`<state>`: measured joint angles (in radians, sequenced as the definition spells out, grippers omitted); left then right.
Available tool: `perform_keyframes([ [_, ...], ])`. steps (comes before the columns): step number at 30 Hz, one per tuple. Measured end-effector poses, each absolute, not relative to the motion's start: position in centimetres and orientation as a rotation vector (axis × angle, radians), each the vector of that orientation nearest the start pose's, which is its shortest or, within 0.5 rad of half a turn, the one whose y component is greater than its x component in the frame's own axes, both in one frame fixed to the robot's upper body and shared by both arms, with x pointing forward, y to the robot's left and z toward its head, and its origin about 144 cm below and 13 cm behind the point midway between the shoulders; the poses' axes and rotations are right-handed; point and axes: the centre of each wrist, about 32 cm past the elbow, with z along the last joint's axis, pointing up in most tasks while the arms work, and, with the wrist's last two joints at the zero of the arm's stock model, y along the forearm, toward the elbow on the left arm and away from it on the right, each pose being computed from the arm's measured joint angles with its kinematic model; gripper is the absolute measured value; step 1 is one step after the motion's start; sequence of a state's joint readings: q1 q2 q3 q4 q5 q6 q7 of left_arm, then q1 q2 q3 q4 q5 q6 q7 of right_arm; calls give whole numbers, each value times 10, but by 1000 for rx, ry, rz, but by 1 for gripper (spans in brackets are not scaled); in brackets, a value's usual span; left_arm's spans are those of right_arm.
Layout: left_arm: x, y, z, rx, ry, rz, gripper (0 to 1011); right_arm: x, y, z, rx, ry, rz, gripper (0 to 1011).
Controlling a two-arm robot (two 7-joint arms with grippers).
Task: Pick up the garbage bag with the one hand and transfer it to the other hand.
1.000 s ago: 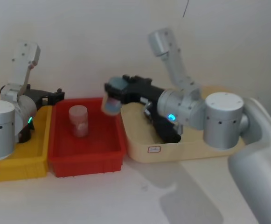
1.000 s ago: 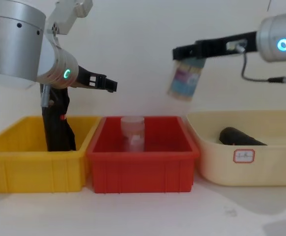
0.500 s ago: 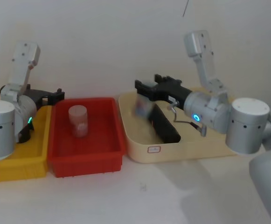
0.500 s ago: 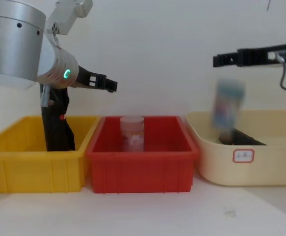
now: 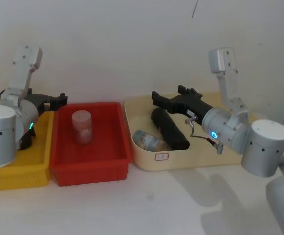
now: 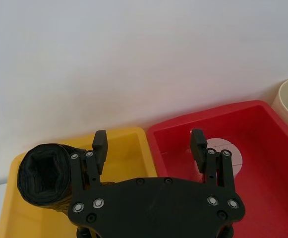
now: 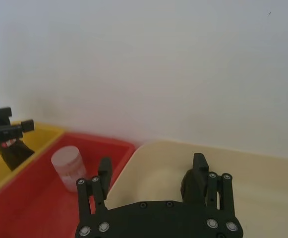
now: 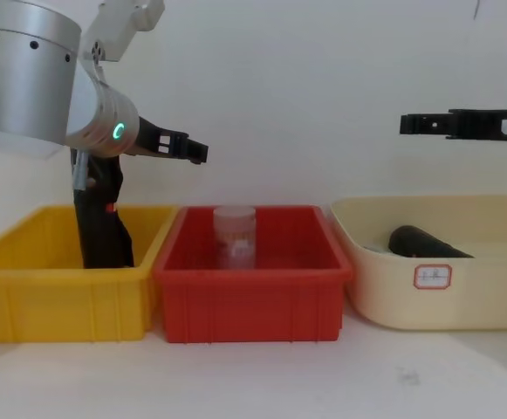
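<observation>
Right hand spread empty, garbage bag half-hidden below, left hand apart.

Garbage bag half-sunk behind cream bin wall; left arm hides most of wrinkly bundle in head view.

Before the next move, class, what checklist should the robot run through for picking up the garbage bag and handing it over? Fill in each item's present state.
1. Left gripper jaws open and empty: ok.
2. Right gripper jaws open and empty: ok.
3. Garbage bag lying uncovered in the cream bin: ok.
4. Space around the bag free: not ok, a clear bottle lies close beside it; whether they touch, cannot tell.
5. Left gripper near the bag: not ok, it hovers by the yellow bin, near the wrinkled black bundle.
</observation>
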<state>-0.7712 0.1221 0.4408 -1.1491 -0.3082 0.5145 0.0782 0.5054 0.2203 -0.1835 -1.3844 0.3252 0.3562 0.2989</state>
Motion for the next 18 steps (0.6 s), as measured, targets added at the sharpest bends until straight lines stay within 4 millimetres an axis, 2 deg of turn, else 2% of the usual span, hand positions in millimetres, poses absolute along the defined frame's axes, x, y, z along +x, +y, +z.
perform_keyframes([
  [8,631,154,1307,287,75,1319,1002,570,-246,1260,74,46,-1131,1000],
  [18,631,154,1307,286,74,1317,1001,541,-231,1242,213,-18,-1127,1000],
])
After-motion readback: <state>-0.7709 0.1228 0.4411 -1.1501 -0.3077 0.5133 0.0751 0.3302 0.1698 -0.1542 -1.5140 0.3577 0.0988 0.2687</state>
